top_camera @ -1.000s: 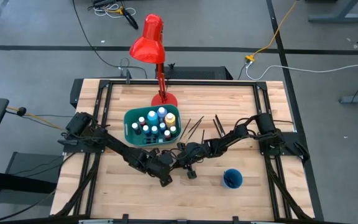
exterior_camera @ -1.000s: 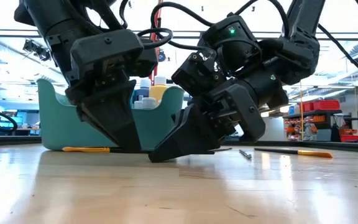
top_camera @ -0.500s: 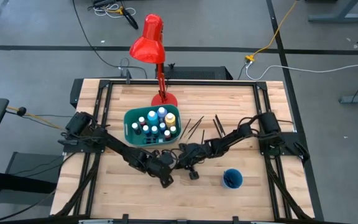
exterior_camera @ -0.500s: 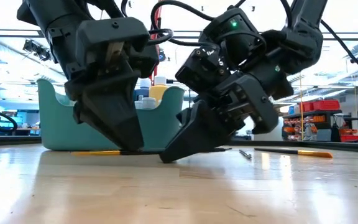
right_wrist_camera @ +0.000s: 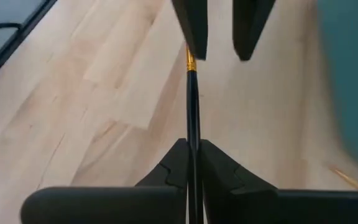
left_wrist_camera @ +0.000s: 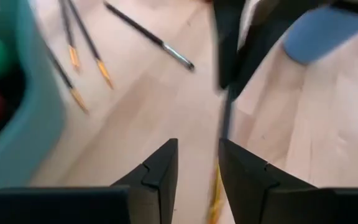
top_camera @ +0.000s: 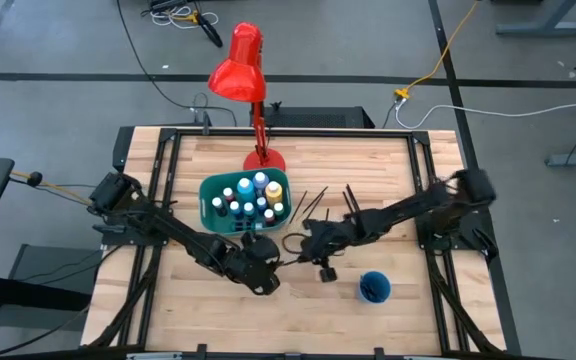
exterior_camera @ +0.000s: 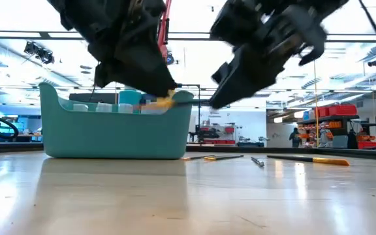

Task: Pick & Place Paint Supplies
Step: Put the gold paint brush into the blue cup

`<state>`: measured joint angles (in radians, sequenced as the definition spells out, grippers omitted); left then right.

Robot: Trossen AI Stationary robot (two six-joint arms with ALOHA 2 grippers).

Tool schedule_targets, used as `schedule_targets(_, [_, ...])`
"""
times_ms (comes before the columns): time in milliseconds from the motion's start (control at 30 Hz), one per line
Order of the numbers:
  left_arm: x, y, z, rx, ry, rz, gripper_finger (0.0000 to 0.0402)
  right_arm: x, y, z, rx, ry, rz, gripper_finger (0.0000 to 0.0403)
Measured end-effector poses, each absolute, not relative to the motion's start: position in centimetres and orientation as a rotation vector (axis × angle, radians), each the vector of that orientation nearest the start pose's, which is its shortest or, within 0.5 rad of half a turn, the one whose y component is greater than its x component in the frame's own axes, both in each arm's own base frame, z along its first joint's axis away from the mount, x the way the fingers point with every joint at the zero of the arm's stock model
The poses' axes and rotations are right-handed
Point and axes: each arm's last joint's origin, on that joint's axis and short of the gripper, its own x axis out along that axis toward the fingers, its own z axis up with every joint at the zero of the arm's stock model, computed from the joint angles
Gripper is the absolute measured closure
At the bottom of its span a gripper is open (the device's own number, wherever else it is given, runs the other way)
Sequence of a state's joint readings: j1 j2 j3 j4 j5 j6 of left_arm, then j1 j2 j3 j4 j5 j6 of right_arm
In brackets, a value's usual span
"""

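While my right gripper (right_wrist_camera: 191, 163) pinches a brush (right_wrist_camera: 191, 106) shut, raised off the table (top_camera: 368, 170) in front of the bin (top_camera: 208, 212), my left gripper (left_wrist_camera: 197, 163) hangs parted at its gold tip, gripping nothing. Bottles (top_camera: 251, 196) sit binned.

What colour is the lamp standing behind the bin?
Bright red, shade and base alike: the lamp shows best in the high view.

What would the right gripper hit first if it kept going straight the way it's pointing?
Probably the left gripper. The right gripper, shut on a paintbrush, points along it at those open fingers just past the brush's far end. Depth is unclear.
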<state>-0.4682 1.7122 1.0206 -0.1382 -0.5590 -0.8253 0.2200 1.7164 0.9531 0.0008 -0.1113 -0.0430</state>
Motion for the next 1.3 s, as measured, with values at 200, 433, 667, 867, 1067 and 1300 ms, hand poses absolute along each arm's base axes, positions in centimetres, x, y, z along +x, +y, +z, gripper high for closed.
schedule_targets(200, [31.2,-14.5,20.4,-0.211,0.484,0.439,0.0283,30.0,8.1,21.7,-0.165,0.672,0.291,0.0379])
schedule_targets(433, [31.5,-15.0,21.8,-0.035,0.349,0.493,0.0283,23.0,6.7,25.5,-0.126,0.474,0.272,0.0378])
schedule_targets(667, [33.5,-13.3,23.9,-0.104,0.172,0.481,0.0283,18.5,6.4,26.1,0.0,0.093,0.379,0.0377])
schedule_targets(867, [36.0,-10.9,26.1,-0.068,-0.023,0.114,0.0283,17.1,6.3,24.2,0.093,-0.132,0.415,0.0376])
schedule_targets(1067, [37.8,-8.6,25.6,-0.066,-0.197,0.022,0.0283,16.5,6.2,23.4,0.169,-0.197,0.458,0.0376])
schedule_targets(1300, [39.8,-8.0,24.5,-0.018,-0.213,-0.062,0.0283,16.6,6.0,23.1,0.185,-0.187,0.365,0.0375])
